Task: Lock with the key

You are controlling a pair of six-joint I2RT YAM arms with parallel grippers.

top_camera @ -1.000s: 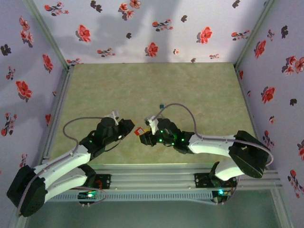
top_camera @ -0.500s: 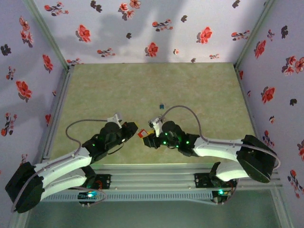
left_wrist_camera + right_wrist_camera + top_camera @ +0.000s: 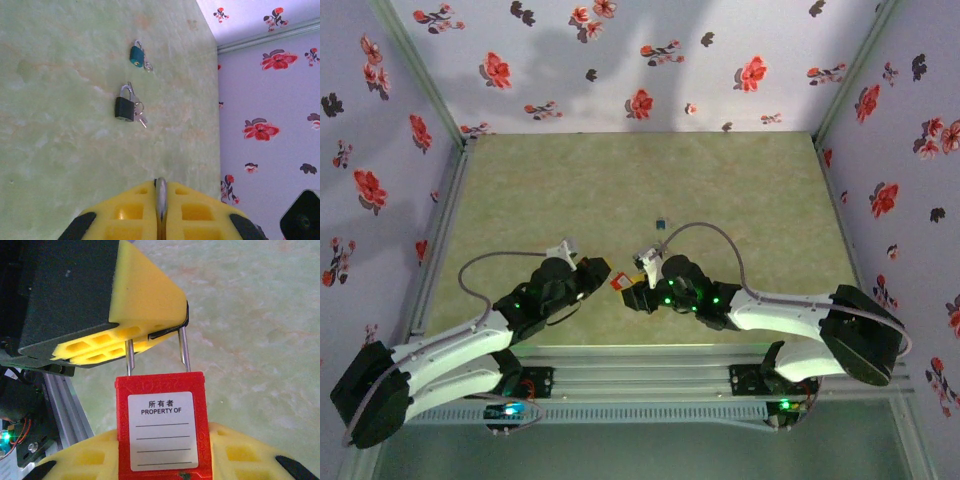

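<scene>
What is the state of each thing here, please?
red padlock: held off the table, both ends of its shackle in the body.
left gripper: shut on the shackle.
right gripper: gripping the padlock body.
black padlock: lying flat, keys attached.
blue padlock: lying flat.
</scene>
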